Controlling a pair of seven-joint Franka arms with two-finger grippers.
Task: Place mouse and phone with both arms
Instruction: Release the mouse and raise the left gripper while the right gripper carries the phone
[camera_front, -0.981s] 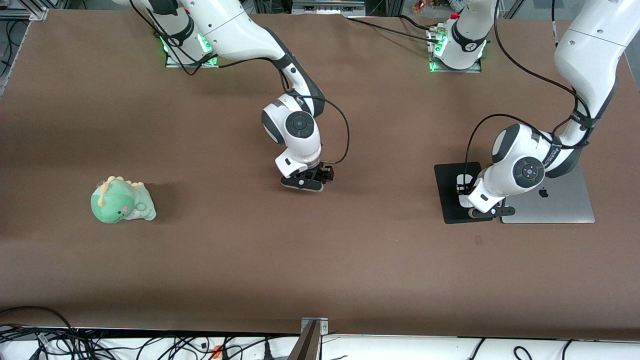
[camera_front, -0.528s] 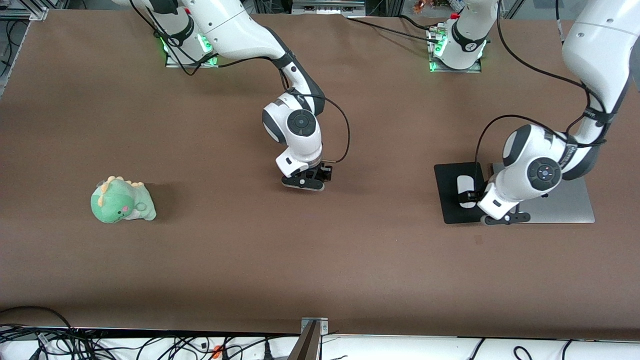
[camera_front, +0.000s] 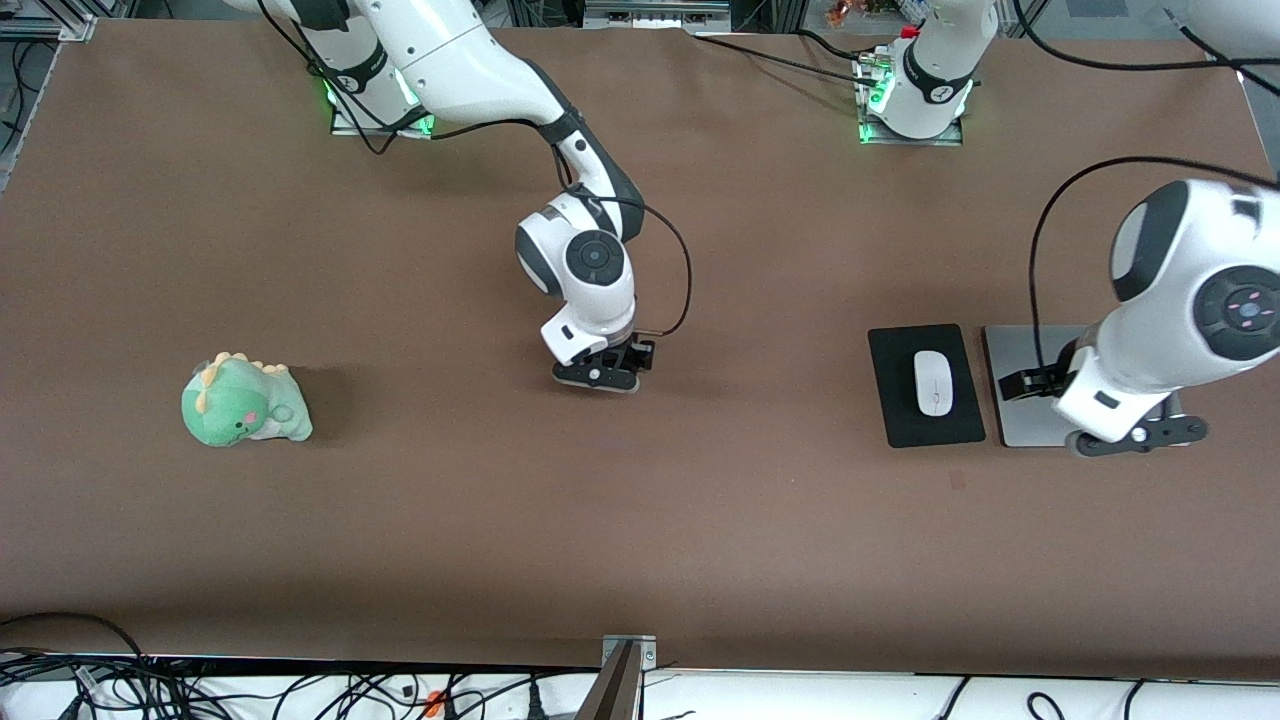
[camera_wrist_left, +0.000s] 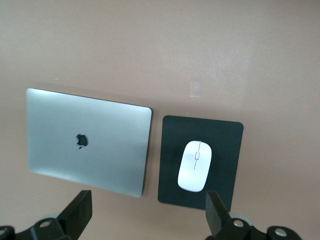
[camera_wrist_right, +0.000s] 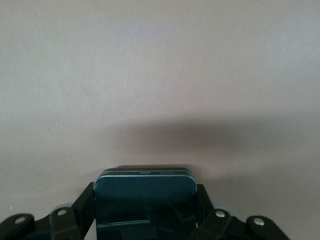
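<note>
The white mouse (camera_front: 933, 383) lies on the black mouse pad (camera_front: 905, 410) toward the left arm's end of the table. In the left wrist view the mouse (camera_wrist_left: 195, 166) lies on the pad (camera_wrist_left: 227, 142), beside the laptop. My left gripper (camera_front: 1135, 440) hangs in the air over the silver laptop (camera_front: 1025, 410); in the left wrist view it (camera_wrist_left: 147, 214) is open and empty. My right gripper (camera_front: 598, 376) is low at mid-table. In the right wrist view it (camera_wrist_right: 145, 212) is shut on the black phone (camera_wrist_right: 145, 195), held on edge close above the table. The phone is hidden in the front view.
A green dinosaur plush (camera_front: 245, 402) sits toward the right arm's end of the table. The closed laptop (camera_wrist_left: 87, 142) lies beside the mouse pad. A small pale mark (camera_wrist_left: 196, 88) is on the brown table near the pad.
My left gripper let go of the mouse, rose and moved off the pad to over the laptop. The mouse stays on the pad. My right gripper shifted slightly with the phone.
</note>
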